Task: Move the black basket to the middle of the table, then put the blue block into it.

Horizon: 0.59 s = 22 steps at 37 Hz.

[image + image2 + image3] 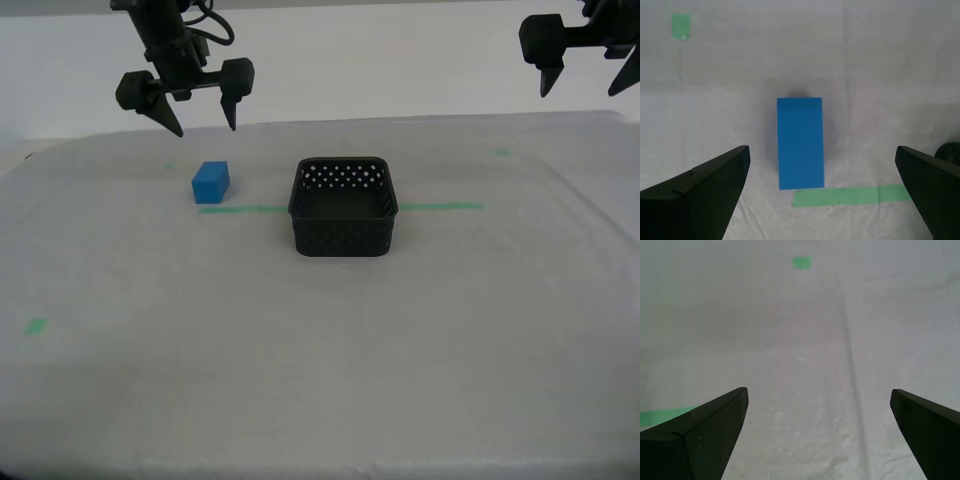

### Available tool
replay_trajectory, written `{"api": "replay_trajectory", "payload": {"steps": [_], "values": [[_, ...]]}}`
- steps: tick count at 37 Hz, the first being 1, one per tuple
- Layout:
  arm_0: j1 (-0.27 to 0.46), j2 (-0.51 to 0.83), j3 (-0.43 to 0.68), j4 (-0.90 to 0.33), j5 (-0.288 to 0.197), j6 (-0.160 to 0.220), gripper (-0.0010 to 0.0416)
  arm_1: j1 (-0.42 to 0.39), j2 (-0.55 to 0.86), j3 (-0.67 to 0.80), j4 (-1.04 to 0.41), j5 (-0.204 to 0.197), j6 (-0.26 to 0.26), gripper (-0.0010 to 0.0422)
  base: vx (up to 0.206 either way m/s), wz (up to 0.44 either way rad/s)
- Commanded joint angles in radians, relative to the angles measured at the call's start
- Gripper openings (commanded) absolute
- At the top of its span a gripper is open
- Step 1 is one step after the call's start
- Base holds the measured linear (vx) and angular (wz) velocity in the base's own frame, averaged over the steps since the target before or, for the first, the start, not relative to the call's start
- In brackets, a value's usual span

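Observation:
The black basket point(342, 238) stands upright and empty near the middle of the table point(300, 380), on the green tape line point(240, 209). The blue block point(211, 182) lies on the cloth just to the exterior view's left of the basket, apart from it. My second gripper point(205, 128) hangs open above and slightly behind the block. In the second wrist view the block point(800, 142) lies between the open fingers of the second gripper point(821, 150), well below them. My first gripper point(580, 92) is open and empty, high at the exterior view's far right. The first wrist view shows that gripper point(819, 392) over bare cloth.
Small green marks sit on the cloth at the exterior view's front left point(36, 326) and back right point(503, 152). The tape line point(850, 195) runs by the block's near end. The table's rounded corners show at both ends of the back edge.

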Motion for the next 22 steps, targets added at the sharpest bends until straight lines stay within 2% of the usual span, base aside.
{"api": "replay_trajectory", "payload": {"steps": [1, 11, 22], "values": [[0.001, 0.0, 0.001, 0.005, 0.001, -0.001, 0.0398, 0.0, 0.029, 0.0, 0.007, 0.006, -0.002, 0.0401, 0.0, 0.0], [0.001, 0.0, 0.0, 0.014, 0.0, -0.001, 0.0398, 0.0, 0.112, 0.002, 0.026, 0.022, 0.014, 0.0401, 0.0, 0.0], [0.0, 0.0, 0.001, 0.029, -0.002, -0.001, 0.0399, 0.0, 0.144, -0.003, 0.064, 0.016, 0.017, 0.0401, 0.0, 0.0]]}}
